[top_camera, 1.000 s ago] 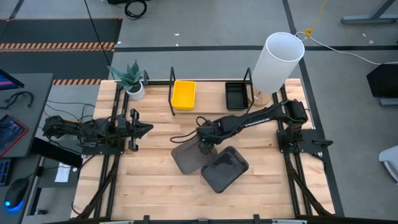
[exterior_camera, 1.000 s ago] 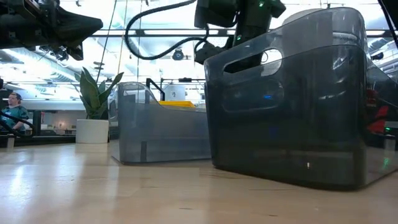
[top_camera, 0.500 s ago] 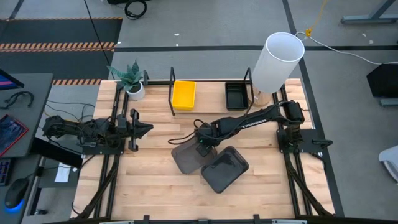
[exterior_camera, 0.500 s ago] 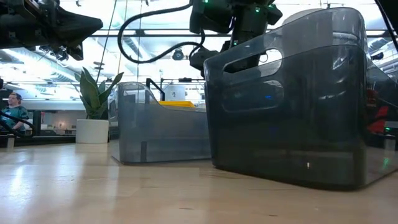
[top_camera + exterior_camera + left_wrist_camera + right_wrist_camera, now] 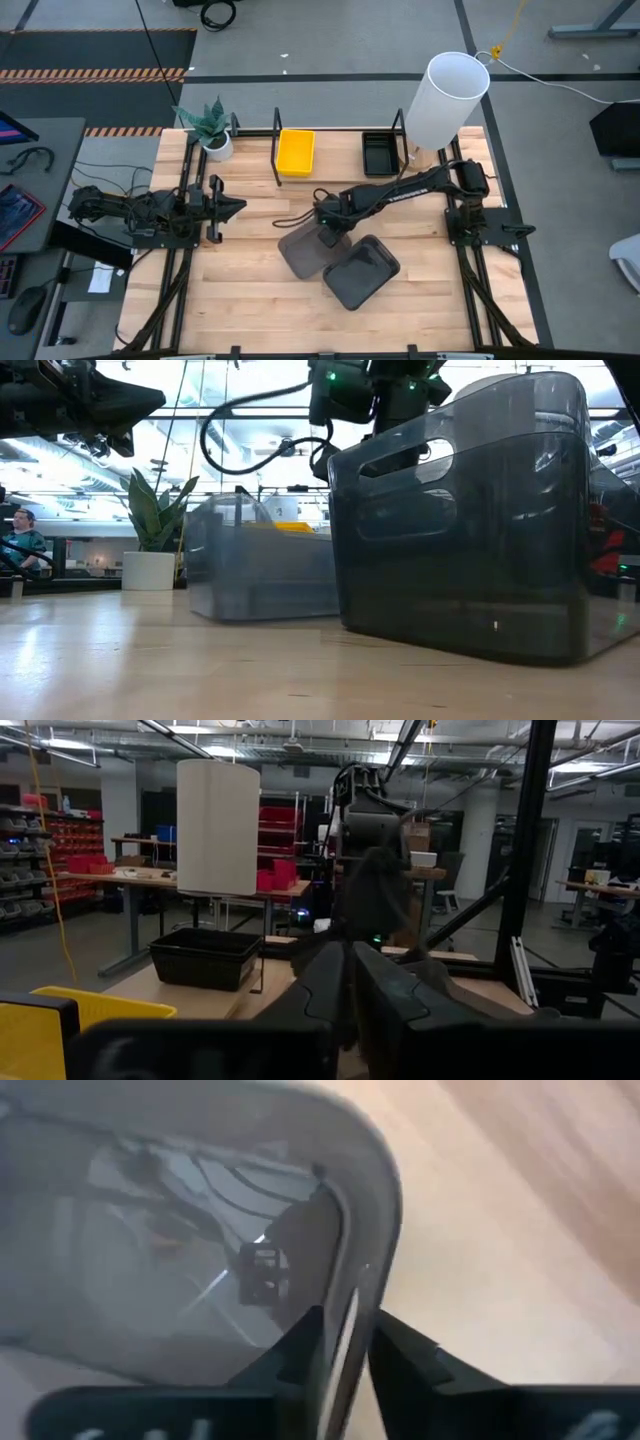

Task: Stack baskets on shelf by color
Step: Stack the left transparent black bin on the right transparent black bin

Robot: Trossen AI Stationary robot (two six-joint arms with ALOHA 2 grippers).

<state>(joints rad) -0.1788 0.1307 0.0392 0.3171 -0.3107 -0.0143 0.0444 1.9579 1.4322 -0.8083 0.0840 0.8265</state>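
We count four baskets on the table from above: two dark grey, one yellow, one black. The first grey basket (image 5: 303, 250) lies near the table's middle, and the second grey basket (image 5: 360, 270) sits just beside it toward the front, their corners meeting or overlapping. In the low view both stand on the wood, the nearer one (image 5: 460, 530) filling the right half and the farther one (image 5: 262, 570) behind it to the left.

The yellow basket (image 5: 295, 152) and the black basket (image 5: 379, 154) rest at the back edge in the shelf (image 5: 277, 150), each in its own bay, well apart from the grey pair.

We see the right gripper (image 5: 330, 235) reaching across from the right side, down at the first grey basket's back edge. Its wrist view shows the two fingers (image 5: 300, 1348) set either side of the grey rim (image 5: 355, 1295), pinching the wall between them.

The left gripper (image 5: 228, 208) waits above the table's left side, fingers pressed together and holding nothing.

One white cylinder (image 5: 445, 100) and one potted plant (image 5: 208, 128) stand along the back.
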